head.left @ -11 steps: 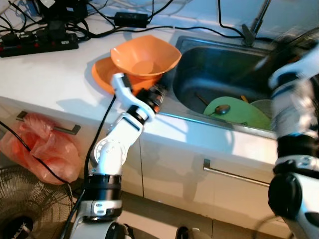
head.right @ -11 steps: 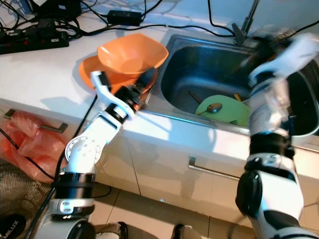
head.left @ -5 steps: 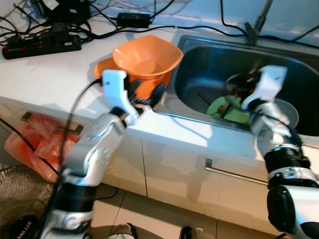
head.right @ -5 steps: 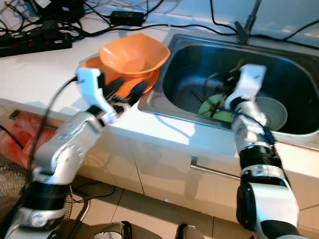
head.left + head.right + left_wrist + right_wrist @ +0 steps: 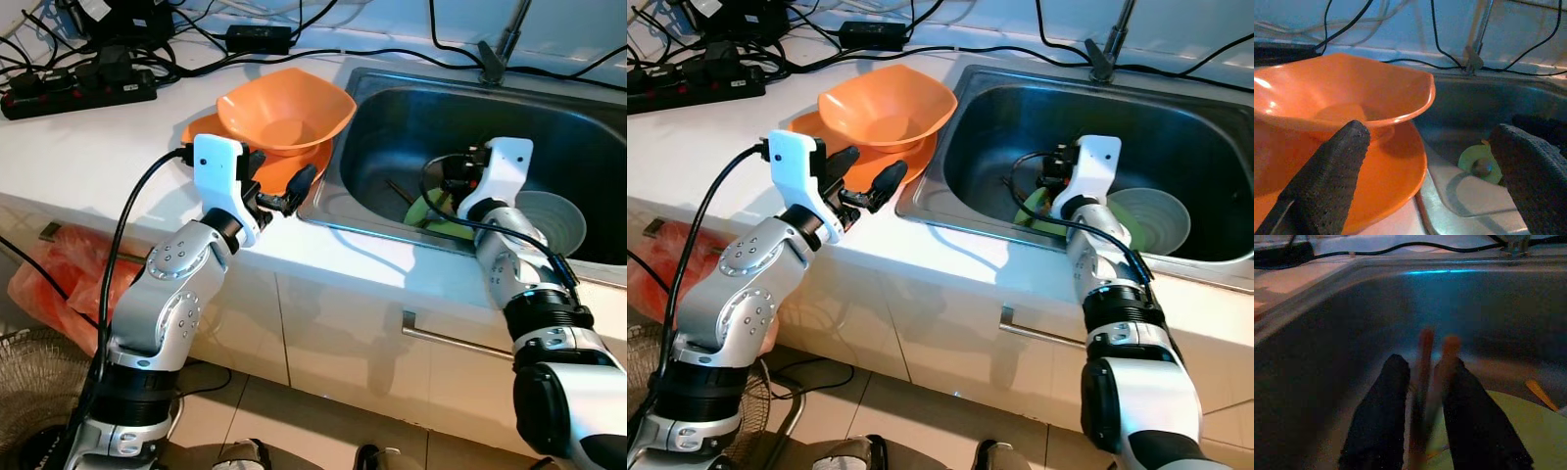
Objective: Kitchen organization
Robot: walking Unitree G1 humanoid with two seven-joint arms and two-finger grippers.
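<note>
An orange bowl sits on an orange plate on the white counter, beside the sink. My left gripper is open just in front of the plate's near edge, holding nothing; the left wrist view looks past its fingers at both dishes. Down in the sink, my right gripper hangs over a green plate. The right wrist view shows its fingers shut on two reddish-brown chopsticks, which look blurred.
A pale bowl lies in the sink's right part. The faucet, cables and a power strip line the back of the counter. Below it are cabinet handles, an orange plastic bag and a floor fan.
My right arm has swung down into the sink and settled over the green plate. My left gripper has turned but stayed close to the orange dishes.
</note>
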